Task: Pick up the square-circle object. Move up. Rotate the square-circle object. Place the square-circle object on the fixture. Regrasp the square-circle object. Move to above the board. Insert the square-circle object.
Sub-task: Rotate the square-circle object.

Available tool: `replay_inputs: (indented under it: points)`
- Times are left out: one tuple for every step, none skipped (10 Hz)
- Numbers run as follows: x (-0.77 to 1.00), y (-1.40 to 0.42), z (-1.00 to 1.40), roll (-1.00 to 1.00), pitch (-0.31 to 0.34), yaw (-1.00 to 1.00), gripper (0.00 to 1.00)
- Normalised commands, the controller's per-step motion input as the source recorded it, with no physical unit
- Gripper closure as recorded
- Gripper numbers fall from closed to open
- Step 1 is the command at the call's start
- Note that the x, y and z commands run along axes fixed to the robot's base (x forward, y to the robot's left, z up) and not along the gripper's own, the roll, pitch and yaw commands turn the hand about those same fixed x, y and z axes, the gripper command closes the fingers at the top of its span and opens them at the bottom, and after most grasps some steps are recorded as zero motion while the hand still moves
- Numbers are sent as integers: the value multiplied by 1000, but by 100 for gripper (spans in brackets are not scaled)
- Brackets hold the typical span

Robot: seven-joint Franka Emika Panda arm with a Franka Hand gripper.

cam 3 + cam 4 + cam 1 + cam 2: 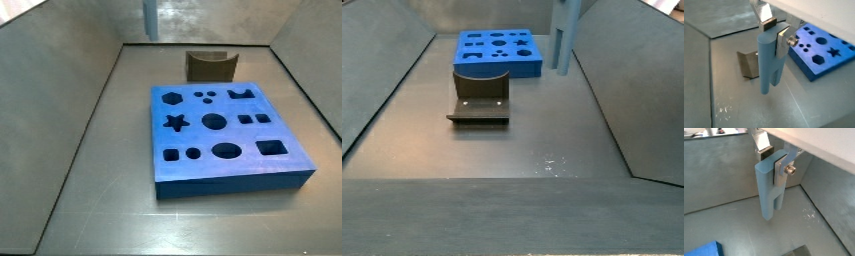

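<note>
In a wrist view the gripper (774, 31) hangs above the grey metal floor (817, 107); its flat silver fingers (765, 14) with dark pads are closed to the width of the square-circle object (769, 62), a slim, matte, light blue-grey peg that hangs down from between them, its lower end clear of the floor; a silver screw plate (785, 40) sits against the peg's upper side; the fixture (749, 64), a dull olive-brown bracket, stands on the floor just behind the peg; the board (821, 52), a thick bright-blue slab with dark star, hexagon and round cut-outs, lies off to the side, apart from the peg.

In the other wrist camera the gripper (776, 157) again pinches the peg's upper end (769, 183); the peg shows a flat-sided upper part and a lower part split into two legs; scuffs mark the smooth floor, and a corner of the board (704, 250) shows at the edge.

In a side view the board (221, 140) lies flat in the middle of the grey walled bin; the fixture (209, 66) stands behind it, apart, with a concave notched top; the gripper is out of sight here.

In the last side view the peg (564, 38) hangs upright, by the board's (502, 50) right edge, the gripper itself out of frame above; the fixture (480, 95) stands in front of the board, well apart from the peg.
</note>
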Motion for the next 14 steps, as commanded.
replay_inputs:
  points:
    - [46, 17, 7, -186, 123, -304, 100]
    - [47, 17, 9, -183, 121, -205, 100]
    - [0, 0, 0, -126, 83, -1000, 100]
    - [1, 3, 1, -143, 92, -1000, 100]
    - [3, 3, 3, -179, 114, -1000, 100]
    - [8, 4, 6, -182, 112, -762, 100]
    - [13, 5, 9, -181, 106, -524, 100]
    - [17, 6, 11, -180, 102, -350, 100]
    - [20, 7, 12, -178, 99, -206, 100]
    - [0, 0, -1000, -178, 97, -148, 100]
    - [19, 2, -1000, -176, 65, -102, 100]
    - [30, 5, -1000, -177, 37, -84, 100]
    - [27, 6, -1000, -179, 9, -73, 100]
    - [23, 8, -1000, -183, -13, -66, 100]
